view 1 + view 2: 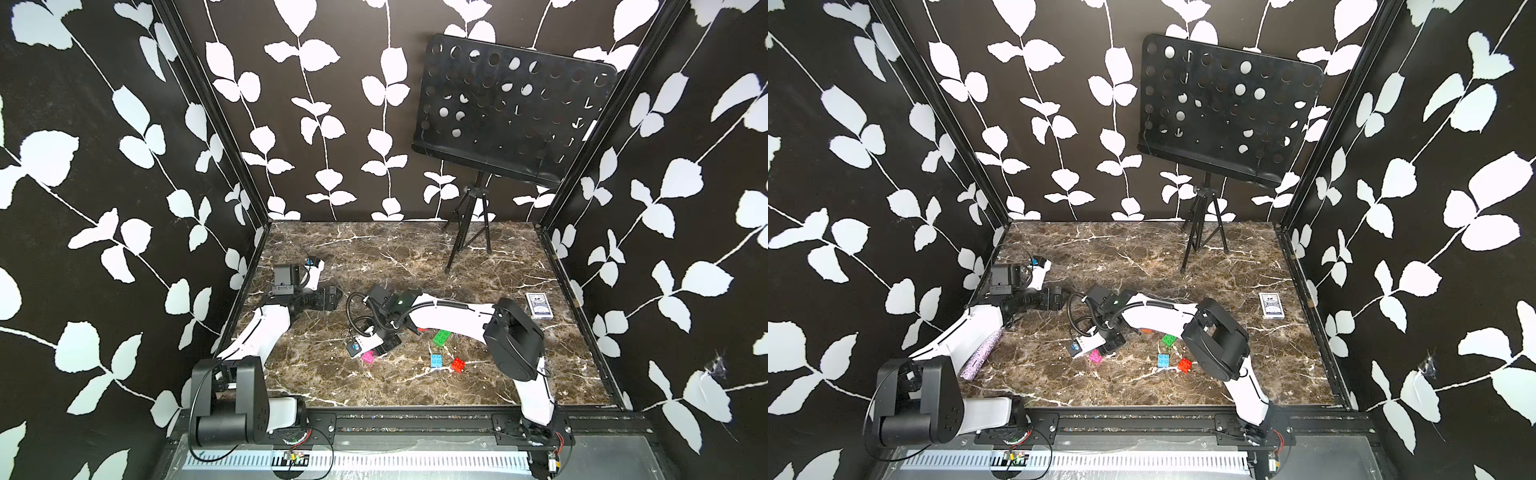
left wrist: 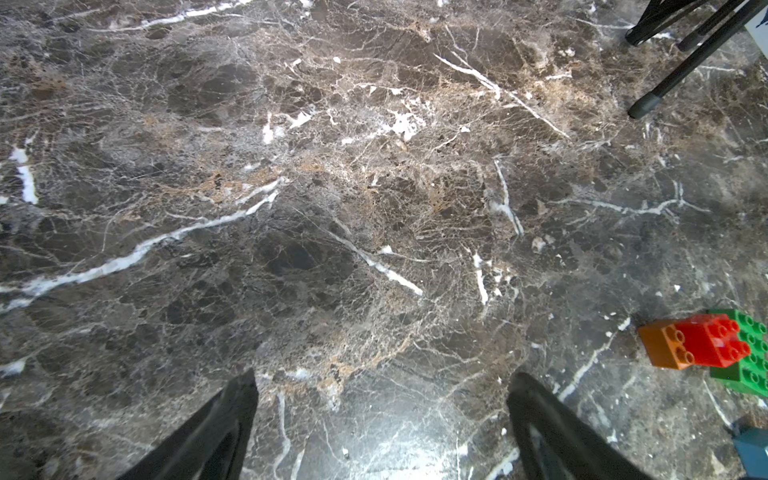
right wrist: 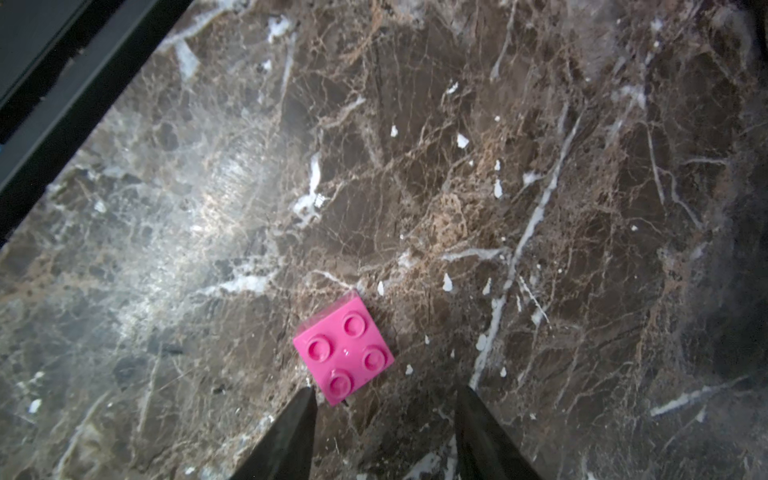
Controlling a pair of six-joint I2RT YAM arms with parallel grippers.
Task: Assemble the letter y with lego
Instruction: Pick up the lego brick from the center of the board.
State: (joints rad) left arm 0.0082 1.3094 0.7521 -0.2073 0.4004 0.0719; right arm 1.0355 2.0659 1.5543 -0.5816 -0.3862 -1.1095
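**Status: right gripper at the pink brick, letter y not assembled**

1. Right gripper (image 3: pixel 384 390): jaws parted and holding nothing. It stands low over the marble tabletop (image 1: pixel 374 257).
2. Pink brick (image 3: pixel 344 353): flat on the tabletop with its studs up. It lies just ahead of the right fingertips, and its near corner is just beside one finger (image 3: pixel 299 411). No contact can be confirmed.
3. Left gripper (image 2: pixel 382 376): jaws spread wide, with only bare marble between them. It is at the left rear of the tabletop, well apart from the bricks.
4. Remaining lego:
   - The green brick (image 1: pixel 441 337), light blue brick (image 1: pixel 436 360) and a red brick (image 1: pixel 458 365) lie loose near the right arm's elbow.
   - In the left wrist view, the orange brick (image 2: pixel 665 349) touches a second red brick (image 2: pixel 712 340), which overlaps the green brick. Whether they are pressed together cannot be told.
5. Other items: a music stand (image 1: pixel 511 112) stands at the right rear, and a card deck (image 1: pixel 538 307) lies near the right edge.
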